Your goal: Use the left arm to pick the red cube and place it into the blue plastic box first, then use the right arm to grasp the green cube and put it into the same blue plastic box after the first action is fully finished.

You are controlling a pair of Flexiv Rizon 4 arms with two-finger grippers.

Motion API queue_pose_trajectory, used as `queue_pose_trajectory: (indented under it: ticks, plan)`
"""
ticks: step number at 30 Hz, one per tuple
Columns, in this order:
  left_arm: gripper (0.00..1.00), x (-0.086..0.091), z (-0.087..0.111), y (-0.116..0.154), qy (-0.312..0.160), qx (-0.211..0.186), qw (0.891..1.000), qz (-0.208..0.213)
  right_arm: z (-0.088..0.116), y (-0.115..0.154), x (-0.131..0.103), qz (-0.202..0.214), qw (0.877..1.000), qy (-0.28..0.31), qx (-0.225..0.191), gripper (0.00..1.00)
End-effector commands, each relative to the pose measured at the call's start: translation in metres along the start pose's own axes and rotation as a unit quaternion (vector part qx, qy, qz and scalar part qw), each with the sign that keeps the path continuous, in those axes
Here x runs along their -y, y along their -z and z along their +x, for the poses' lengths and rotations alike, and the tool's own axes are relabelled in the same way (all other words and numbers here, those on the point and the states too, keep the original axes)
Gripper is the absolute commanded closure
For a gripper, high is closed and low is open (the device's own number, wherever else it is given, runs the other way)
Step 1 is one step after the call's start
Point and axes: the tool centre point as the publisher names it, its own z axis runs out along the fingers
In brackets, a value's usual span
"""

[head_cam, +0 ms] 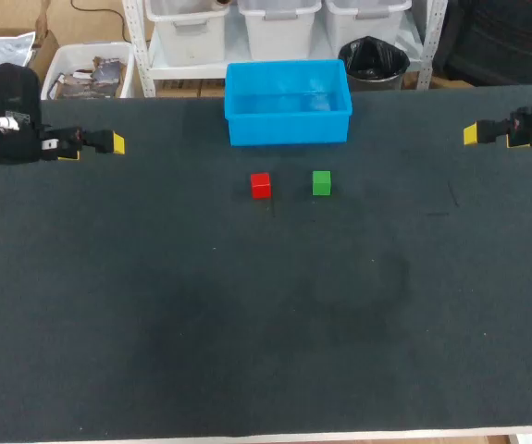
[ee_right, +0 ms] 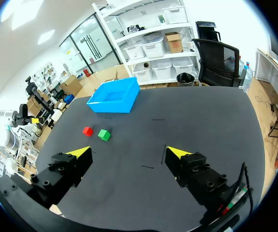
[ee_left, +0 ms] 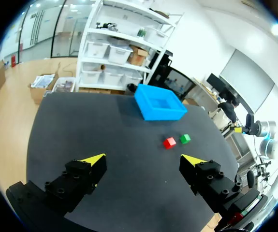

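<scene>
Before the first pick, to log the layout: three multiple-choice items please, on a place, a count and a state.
1. Where is the small red cube? A) on the table before the blue plastic box, beside the small green cube B) inside the box C) off the table
2. How many cubes show? A) one B) two C) three
3. The left gripper and right gripper are: A) both shut on cubes B) both open, empty C) one shut
Answers: 1 A, it lies by the green cube, outside the box; 2 B, only red and green; 3 B, both spread wide, nothing between.
</scene>
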Motion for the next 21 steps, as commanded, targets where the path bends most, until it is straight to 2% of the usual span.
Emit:
queue_pose_trajectory:
  ticks: [1,21]
  plan:
    - [0.0,0.002,-0.0012,-0.0001,0.001,-0.003,1.0,-0.004,-0.0003,0.0008,-0.0016,0.004,1.0,-0.001,-0.001,0.0]
    - [0.0,0.0036,-0.0029,-0.0013,0.002,-0.002,1.0,-0.003,-0.0003,0.0008,-0.0016,0.004,1.0,-0.001,-0.001,0.0]
